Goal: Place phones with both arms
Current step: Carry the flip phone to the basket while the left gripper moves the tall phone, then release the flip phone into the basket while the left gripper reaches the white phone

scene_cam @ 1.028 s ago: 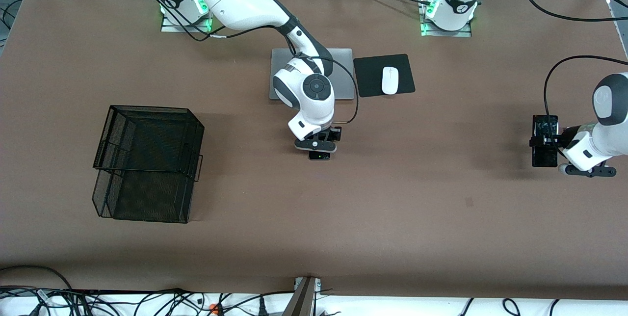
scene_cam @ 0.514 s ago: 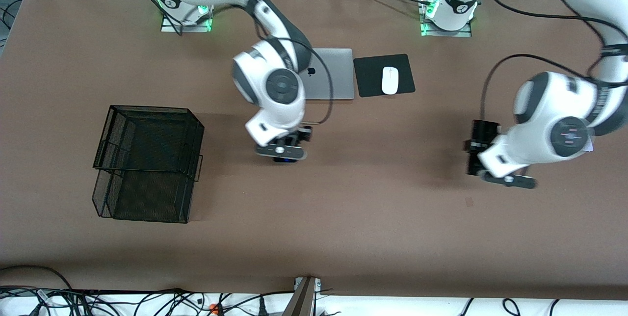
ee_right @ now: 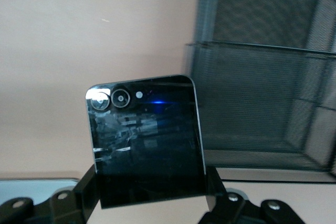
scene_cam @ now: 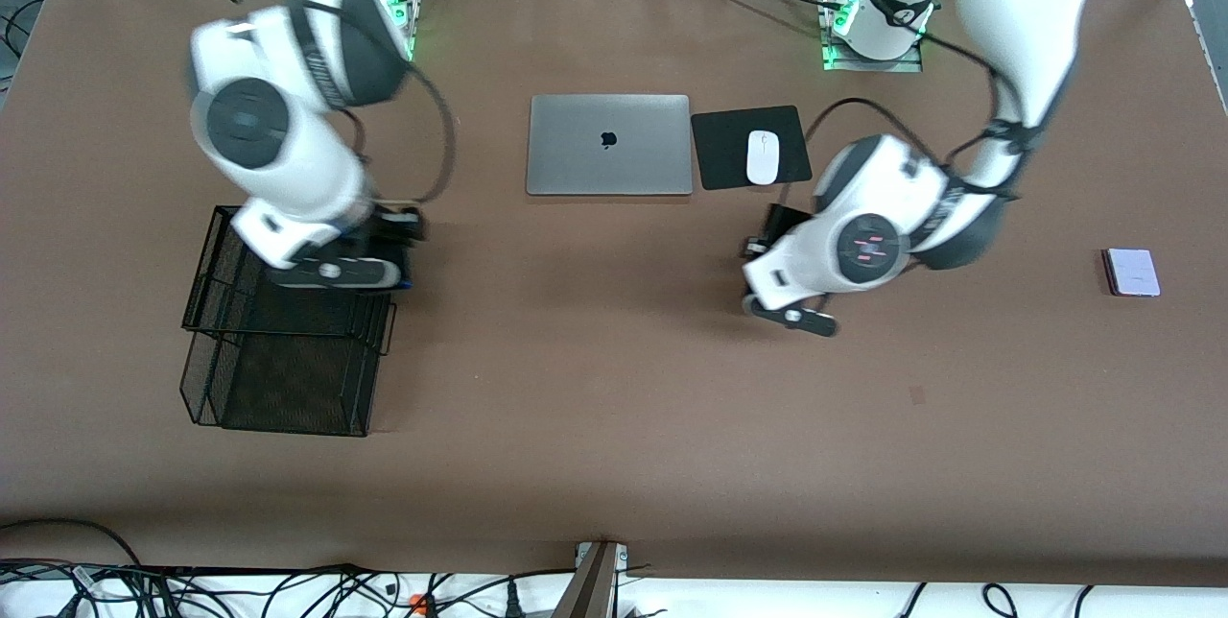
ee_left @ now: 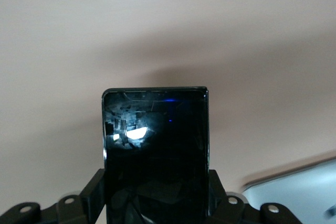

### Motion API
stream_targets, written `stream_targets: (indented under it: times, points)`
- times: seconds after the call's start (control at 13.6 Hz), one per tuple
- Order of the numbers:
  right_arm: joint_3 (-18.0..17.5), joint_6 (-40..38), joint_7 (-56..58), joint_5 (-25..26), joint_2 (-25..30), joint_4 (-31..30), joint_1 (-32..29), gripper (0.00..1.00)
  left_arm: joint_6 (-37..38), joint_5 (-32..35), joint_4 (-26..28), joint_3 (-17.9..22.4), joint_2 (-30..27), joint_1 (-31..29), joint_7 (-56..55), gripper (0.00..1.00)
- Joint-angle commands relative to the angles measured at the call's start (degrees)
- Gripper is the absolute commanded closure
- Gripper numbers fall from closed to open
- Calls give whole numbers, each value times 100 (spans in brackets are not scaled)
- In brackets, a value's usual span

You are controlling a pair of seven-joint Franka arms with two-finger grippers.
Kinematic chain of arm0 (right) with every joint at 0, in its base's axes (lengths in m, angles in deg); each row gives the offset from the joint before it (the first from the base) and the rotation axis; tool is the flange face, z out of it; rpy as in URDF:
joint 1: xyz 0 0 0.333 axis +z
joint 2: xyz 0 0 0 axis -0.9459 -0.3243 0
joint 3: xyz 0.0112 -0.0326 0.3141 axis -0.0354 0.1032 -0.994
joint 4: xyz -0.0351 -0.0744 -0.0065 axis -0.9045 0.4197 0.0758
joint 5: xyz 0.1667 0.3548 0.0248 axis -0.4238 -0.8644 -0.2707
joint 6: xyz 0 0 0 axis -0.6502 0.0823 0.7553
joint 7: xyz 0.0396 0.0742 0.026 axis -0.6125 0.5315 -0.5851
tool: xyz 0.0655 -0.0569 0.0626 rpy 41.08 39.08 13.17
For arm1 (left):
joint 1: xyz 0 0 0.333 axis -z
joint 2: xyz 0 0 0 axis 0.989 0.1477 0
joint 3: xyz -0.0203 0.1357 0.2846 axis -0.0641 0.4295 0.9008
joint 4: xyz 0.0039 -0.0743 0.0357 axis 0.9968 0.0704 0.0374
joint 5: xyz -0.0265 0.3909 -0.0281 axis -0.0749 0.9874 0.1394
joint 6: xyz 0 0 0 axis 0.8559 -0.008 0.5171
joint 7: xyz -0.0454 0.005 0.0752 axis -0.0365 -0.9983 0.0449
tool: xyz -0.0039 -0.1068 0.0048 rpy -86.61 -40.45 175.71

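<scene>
My right gripper (scene_cam: 393, 251) is shut on the small black flip phone with two lenses (ee_right: 146, 135) and holds it up over the near corner of the black mesh basket (scene_cam: 288, 320). In the right wrist view its fingers (ee_right: 86, 184) clamp the phone's sides. My left gripper (scene_cam: 767, 249) is shut on the long slim black slab (scene_cam: 779, 218) and holds it over the bare table beside the mouse pad. The slab (ee_left: 155, 150) fills the left wrist view between the fingers (ee_left: 94, 187). The pale lilac flip phone (scene_cam: 1132, 273) lies on the table at the left arm's end.
The basket has two mesh tiers and also shows in the right wrist view (ee_right: 262, 77). A closed silver laptop (scene_cam: 609, 145) lies near the bases. Beside it is a black mouse pad (scene_cam: 724, 153) with a white mouse (scene_cam: 763, 157). Cables run along the front edge.
Both arms swung toward the right arm's end of the table. The right carried the flip phone from mid-table to over the basket. The left carried the slab to beside the mouse pad, uncovering the lilac phone.
</scene>
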Motion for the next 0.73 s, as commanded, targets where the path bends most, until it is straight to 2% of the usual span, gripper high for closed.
stream_targets:
  times: [0.0,0.07,0.22,0.29,0.37,0.51,0.66]
  points:
    - [817,722,1095,-85,970,-1534,35,100,-1070,-389,-200,36,620,726,-1116,73]
    - [1178,968,1516,-85,935,-1693,35,100,-1658,-364,-209,62,787,1008,-1616,64]
    - [1610,1338,1740,-94,621,-1730,18,100,-2697,-372,-192,245,1130,1492,-2034,52]
    - [1690,1505,1740,-155,436,-1712,-17,100,-3032,-355,-200,421,1201,1572,-2000,26]
    - [1717,1637,1749,-295,243,-1695,-148,100,-3079,-355,-200,431,1158,1582,-2043,0]
    - [1717,1848,1819,-506,-92,-1651,-325,100,-3070,-407,-209,431,992,1477,-2122,0]
    - [1717,1928,1942,-708,-382,-1554,-439,100,-2931,-407,-192,405,650,1118,-2158,0]
